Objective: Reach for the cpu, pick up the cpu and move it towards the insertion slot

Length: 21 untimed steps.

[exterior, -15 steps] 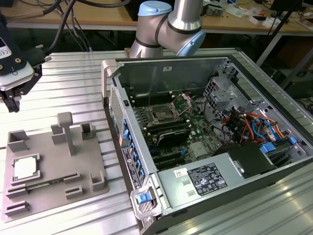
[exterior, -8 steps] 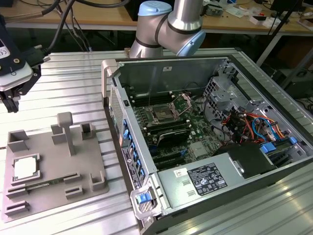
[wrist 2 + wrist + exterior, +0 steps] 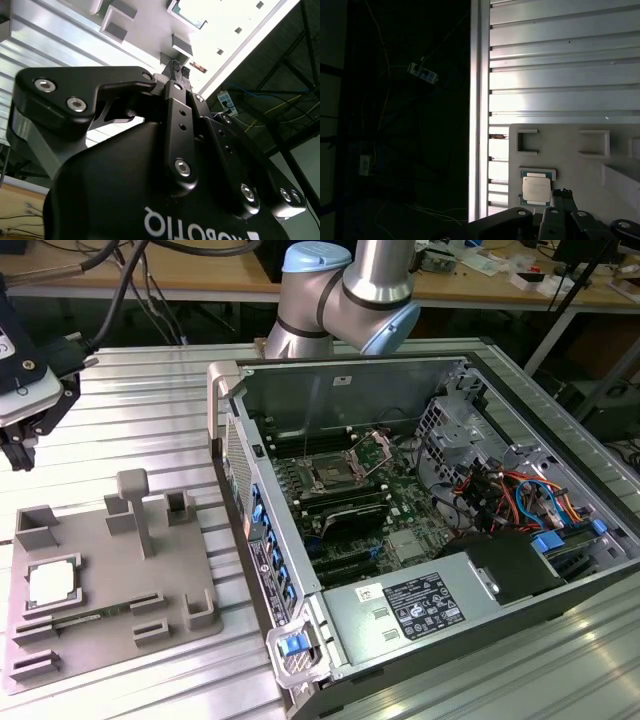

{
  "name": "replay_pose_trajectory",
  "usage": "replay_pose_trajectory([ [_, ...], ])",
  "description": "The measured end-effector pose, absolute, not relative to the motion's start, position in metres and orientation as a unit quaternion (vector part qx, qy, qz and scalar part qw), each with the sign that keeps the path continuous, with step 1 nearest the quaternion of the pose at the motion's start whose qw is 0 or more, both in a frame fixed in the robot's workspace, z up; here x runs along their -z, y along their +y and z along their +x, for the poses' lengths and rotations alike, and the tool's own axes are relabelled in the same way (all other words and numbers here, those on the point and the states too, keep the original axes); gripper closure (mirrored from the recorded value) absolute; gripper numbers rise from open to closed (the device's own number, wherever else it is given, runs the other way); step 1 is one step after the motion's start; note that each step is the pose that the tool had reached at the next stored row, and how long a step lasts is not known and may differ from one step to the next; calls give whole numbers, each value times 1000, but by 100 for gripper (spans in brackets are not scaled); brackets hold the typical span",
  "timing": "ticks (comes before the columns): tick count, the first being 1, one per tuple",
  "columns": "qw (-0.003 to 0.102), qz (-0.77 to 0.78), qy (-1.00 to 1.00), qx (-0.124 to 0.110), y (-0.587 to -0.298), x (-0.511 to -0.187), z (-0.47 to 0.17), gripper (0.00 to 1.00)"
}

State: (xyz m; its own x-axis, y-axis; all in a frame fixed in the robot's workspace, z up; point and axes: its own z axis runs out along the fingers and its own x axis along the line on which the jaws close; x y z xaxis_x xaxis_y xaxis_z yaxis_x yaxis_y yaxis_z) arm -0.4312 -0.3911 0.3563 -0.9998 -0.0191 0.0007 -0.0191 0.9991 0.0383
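The black metal pincer (image 3: 18,445) (image 3: 180,69) (image 3: 561,192) has its fingertips closed together and holds nothing. White lettering marks its body. It hangs above the flat grey plastic fixture plate (image 3: 110,570) (image 3: 570,150), clear of it. The cpu (image 3: 50,583) (image 3: 536,188), a small silvery square chip, lies in a square recess of that plate. Off the plate, on the ribbed aluminium bench (image 3: 150,410), stands the open computer case (image 3: 450,370), with the steel-framed insertion slot (image 3: 330,477) inside and a black printed label (image 3: 420,605) nearby.

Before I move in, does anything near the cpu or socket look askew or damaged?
Nothing stands out. The cpu lies flat and square in its recess on the grey fixture, and the insertion slot looks unobstructed.
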Motion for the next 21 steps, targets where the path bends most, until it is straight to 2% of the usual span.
replay_pose_trajectory([
  [13, -1, 10, -1000, 19, -394, -355, -438, 89],
  [21, -1, 10, -1000, 19, -410, -352, -440, 89],
])
